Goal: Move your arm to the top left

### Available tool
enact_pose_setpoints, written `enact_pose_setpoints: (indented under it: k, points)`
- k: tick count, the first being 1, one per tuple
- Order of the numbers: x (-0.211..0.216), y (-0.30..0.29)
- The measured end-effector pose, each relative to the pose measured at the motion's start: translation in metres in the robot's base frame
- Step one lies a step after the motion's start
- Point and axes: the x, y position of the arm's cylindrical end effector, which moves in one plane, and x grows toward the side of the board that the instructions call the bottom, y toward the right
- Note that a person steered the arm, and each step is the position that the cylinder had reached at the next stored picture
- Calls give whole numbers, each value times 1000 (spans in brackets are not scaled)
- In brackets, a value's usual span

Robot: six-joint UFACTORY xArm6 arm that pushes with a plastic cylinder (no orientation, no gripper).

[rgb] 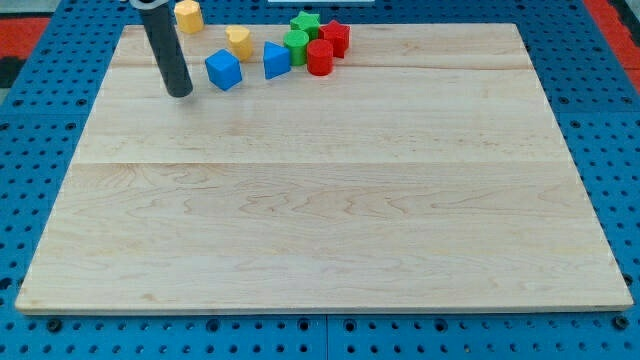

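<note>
My tip rests on the wooden board near its top left, at the end of the dark rod coming down from the view's top. A blue cube lies just right of the tip, a small gap apart. Further right are a blue triangular block, a yellow heart-like block, a green cylinder, a red cylinder, a red star block and a green star. A yellow hexagonal block sits at the top edge, right of the rod.
The board lies on a blue perforated table. All the blocks are clustered along the board's top edge, between the rod and the top middle.
</note>
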Motion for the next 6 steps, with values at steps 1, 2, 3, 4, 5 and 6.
enact_pose_setpoints:
  k: [1, 2, 3, 4, 5, 6]
  points:
    - [-33, 6]
    - [-49, 7]
    - [-51, -15]
    - [-79, -79]
    - [-128, -107]
    - [-130, -103]
